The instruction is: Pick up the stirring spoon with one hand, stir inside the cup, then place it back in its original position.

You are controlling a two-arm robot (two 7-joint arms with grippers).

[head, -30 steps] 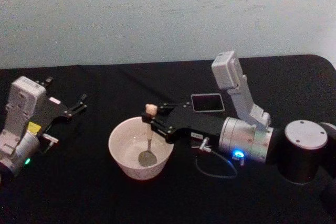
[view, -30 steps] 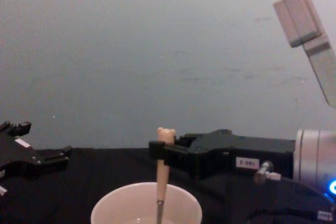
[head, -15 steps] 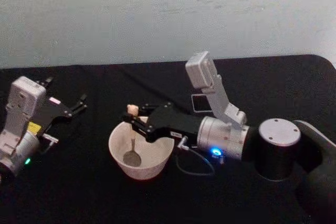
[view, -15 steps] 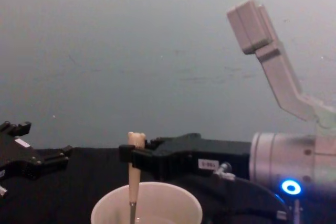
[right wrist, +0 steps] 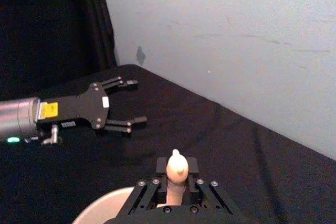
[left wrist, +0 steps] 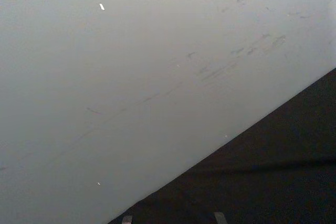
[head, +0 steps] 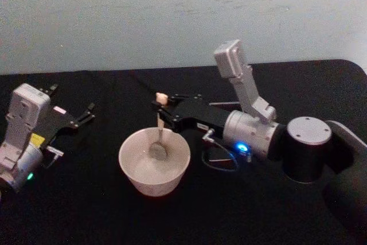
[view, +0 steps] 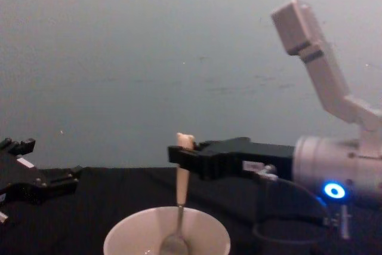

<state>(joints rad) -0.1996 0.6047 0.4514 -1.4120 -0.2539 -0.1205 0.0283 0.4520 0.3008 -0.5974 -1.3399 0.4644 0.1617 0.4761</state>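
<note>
Dim, flat light; the cup (head: 153,162) stands bright against the black table (head: 86,210).

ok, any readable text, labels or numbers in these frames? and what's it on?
Nothing here can be read as text.
On the left hand, a yellow label on the body: print too blurred to read.
On the same hand, a white sticker: too small to read.
No marks visible on the spoon or the cup; on the right hand, a small white label: print too blurred to read.

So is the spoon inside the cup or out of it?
Inside. The stirring spoon has its silver bowl down in the cup, handle sticking up above the rim, held by the right gripper.
</note>
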